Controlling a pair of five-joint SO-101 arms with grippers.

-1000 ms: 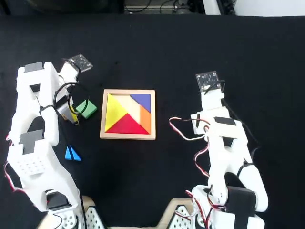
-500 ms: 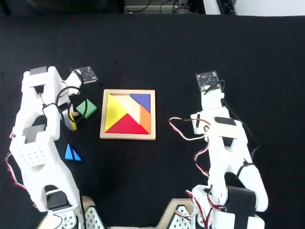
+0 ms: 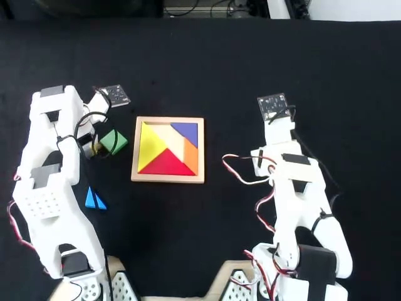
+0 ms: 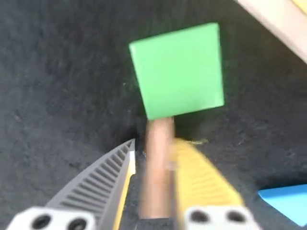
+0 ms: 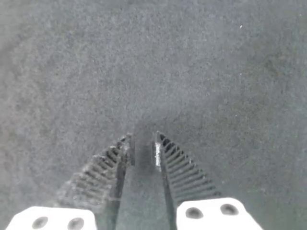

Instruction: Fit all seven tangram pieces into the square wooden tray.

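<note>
left pincer (image 4: 158,143) at green square (image 4: 176,72), wood-coloured strip (image 4: 157,167) inside it, grip: cannot tell | right pincer (image 5: 142,143) slightly open, empty, above tabletop (image 3: 250,63) | green square flat on tabletop, beside square wooden tray (image 3: 168,180), not touching | handling: likely light, stiff, thin, smooth; pinch opposite straight edges squarely or it may pivot

Tray (image 3: 168,180) part-filled, green square (image 3: 114,141) (lying flat) beside it

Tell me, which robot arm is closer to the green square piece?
Left. The left gripper, closing around a thin brown piece, sits right beside the green square, that piece's end at its edge. The right gripper rests over bare cloth on the far side of the wooden tray.
</note>
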